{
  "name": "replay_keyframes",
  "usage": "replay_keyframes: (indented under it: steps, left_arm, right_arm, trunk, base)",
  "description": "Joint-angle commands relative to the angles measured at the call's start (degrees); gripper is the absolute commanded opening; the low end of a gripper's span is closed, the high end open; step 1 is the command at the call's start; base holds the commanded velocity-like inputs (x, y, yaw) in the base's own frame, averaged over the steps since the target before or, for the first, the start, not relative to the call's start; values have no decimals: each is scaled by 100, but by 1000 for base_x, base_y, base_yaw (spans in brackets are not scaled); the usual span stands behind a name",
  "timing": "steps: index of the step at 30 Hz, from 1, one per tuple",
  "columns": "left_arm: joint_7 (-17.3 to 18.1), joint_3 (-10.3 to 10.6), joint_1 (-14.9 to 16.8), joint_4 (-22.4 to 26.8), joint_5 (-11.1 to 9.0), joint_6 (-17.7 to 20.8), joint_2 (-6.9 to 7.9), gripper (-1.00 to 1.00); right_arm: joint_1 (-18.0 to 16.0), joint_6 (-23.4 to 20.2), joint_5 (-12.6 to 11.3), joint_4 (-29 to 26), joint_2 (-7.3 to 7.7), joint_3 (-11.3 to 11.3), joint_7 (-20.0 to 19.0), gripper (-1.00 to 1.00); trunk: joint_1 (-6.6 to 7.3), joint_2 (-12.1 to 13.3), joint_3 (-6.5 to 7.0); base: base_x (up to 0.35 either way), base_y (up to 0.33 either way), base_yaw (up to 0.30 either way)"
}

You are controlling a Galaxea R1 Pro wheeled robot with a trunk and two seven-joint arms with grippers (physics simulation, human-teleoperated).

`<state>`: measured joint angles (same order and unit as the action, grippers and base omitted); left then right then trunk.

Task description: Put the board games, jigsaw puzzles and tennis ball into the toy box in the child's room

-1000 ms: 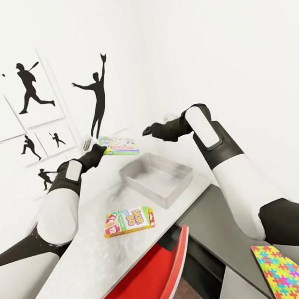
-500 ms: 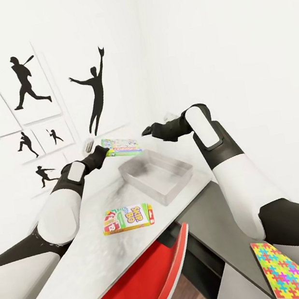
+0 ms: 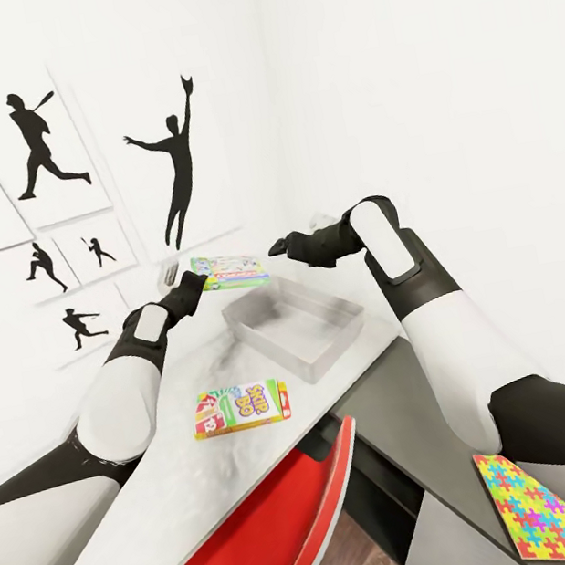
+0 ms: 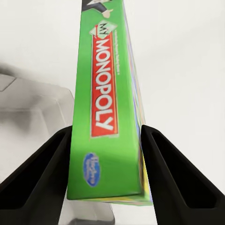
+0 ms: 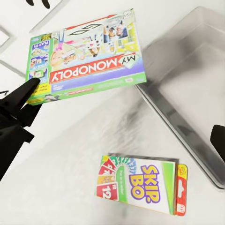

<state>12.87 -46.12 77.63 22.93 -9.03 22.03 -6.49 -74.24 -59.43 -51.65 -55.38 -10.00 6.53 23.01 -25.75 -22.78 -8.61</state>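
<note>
Above the table (image 3: pixel 170 488), left end effector (image 3: pixel 197 282) clamps Monopoly box (image 3: pixel 229 270); right end effector (image 3: pixel 277 248) seemingly open.

Illumination bright, even, diffuse — no single source identifiable. White walls (image 3: pixel 429 62) render near overexposed; the corner between them is barely separable in head view. Light grey tabletop (image 3: pixel 170 488) carries soft mottled sheen and faint darker smudges near the shallow pale grey plastic bin (image 3: pixel 296 327), whose interior shows gentle shading. Shadows weak, soft-edged throughout. Head view: wide-angle stretch — the black silhouette sports pictures (image 3: pixel 40 144) lean outward toward the frame edge. Left wrist view: the green Monopoly game box (image 4: pixel 108 112) sharp, its lower edge slightly soft. Right wrist view crisp; the printed Skip-Bo box (image 5: pixel 140 184) casts a thin, pale shadow.
</note>
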Motion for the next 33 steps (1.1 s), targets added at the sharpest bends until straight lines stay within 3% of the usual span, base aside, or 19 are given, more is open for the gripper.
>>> replay_keyframes:
  steps: [1,5,9,12,21,26,33]
  left_arm:
    - [-9,-41,7,-20,-60,22,-30,-100]
    - [-21,-51,7,-200,-239,-121,-77,-100]
    - [-47,-43,7,-357,-577,-271,-94,-100]
    - [-53,-39,7,-518,-677,-312,-93,-100]
    - [0,-53,7,-618,-730,-379,-140,-100]
    - [11,-44,4,-627,-732,-755,-280,-100]
    - [-3,-38,-2,-639,-745,-1062,-351,-100]
  right_arm:
    - [-7,-11,-56,-3,0,4,59,100]
    - [-8,-12,-56,-2,0,13,59,100]
    - [-9,-12,-56,-5,0,22,59,100]
    - [-8,-14,-56,-7,0,19,58,100]
    - [-11,-23,-80,-24,0,4,55,100]
    - [-12,-24,-102,-25,0,6,55,100]
    - [-12,-25,-106,-25,0,9,55,100]
  trunk:
    - [-3,-14,-22]
    - [-3,-14,-60]
    - [-3,-14,-98]
    - [-3,-14,-126]
    - [-3,-14,-211]
    - [-3,-14,-259]
    - [-3,-14,-325]
  base:
    - [0,0,0]
    - [0,0,0]
    - [0,0,0]
    - [0,0,0]
    - [0,0,0]
    - [0,0,0]
    - [0,0,0]
